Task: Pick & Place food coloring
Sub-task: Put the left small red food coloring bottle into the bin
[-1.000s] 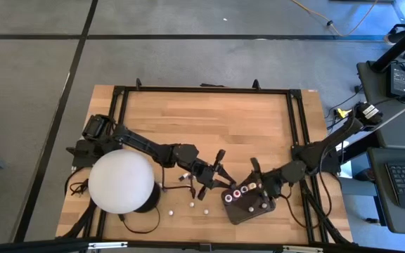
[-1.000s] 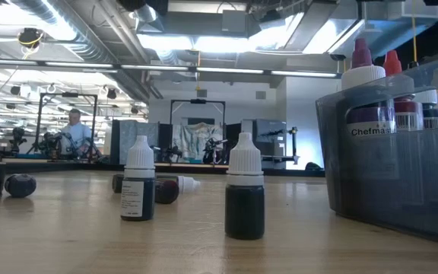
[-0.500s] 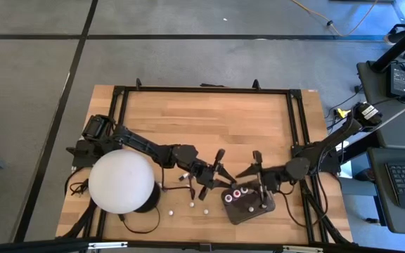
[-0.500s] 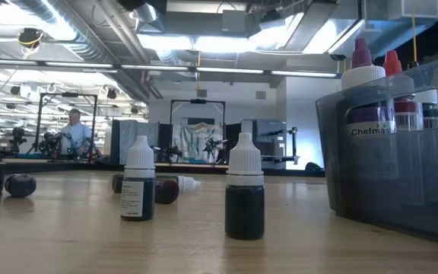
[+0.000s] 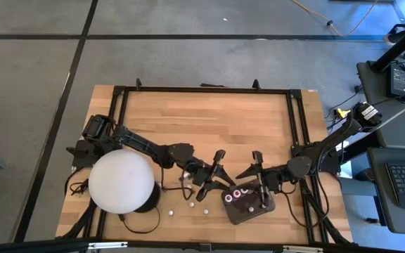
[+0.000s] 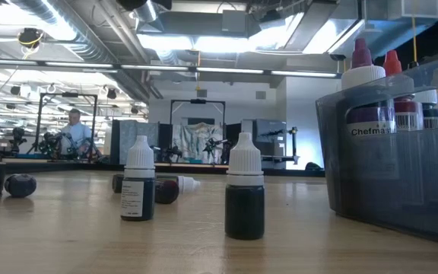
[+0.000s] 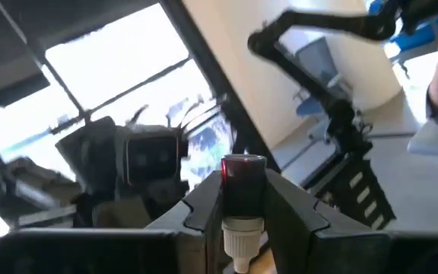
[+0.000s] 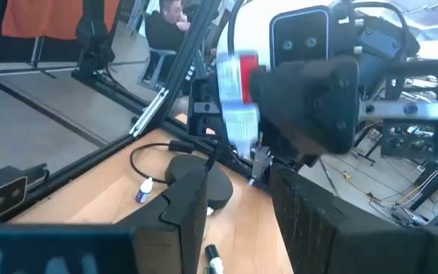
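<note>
Two slim dark jointed arms are seen, each ended by a two-fingered black tool: left tool (image 5: 213, 177), right tool (image 5: 256, 171). Blocky, angular black fingers (image 7: 295, 213) are shown.

Grey floor (image 5: 34, 105), ceiling lights (image 6: 204, 42), ducts (image 6: 90, 34)

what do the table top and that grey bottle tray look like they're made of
Table top: wood, apparently jointed strips with visible grain and a light matte finish. Tray: probably smoky translucent plastic, since the bottles inside show through its wall, which looks smooth.
</note>
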Controlling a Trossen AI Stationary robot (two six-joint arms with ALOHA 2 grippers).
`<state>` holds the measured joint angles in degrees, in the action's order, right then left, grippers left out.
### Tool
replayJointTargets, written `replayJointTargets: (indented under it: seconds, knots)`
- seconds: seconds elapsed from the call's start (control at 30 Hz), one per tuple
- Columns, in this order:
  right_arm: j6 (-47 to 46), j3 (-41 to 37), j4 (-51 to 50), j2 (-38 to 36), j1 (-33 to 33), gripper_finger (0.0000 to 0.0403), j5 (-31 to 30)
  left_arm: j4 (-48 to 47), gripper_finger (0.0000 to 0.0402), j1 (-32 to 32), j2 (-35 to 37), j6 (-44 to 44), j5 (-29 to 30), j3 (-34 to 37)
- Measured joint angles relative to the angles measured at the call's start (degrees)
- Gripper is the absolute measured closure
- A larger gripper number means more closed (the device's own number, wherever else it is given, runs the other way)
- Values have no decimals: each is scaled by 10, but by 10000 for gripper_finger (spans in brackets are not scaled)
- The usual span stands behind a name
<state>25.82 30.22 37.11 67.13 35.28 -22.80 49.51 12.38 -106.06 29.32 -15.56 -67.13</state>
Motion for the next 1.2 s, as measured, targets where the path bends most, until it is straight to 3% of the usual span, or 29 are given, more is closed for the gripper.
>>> replayJointTargets:
  seconds: [0.27,0.57,1.2]
  knots:
    - [0,0,64,0,-35,256,89,34,320,-1,0,45,-9,0]
    - [1,0,120,44,-77,256,121,34,318,-1,0,47,-9,0]
    - [0,0,176,68,-80,256,180,33,319,-1,0,56,-4,0]
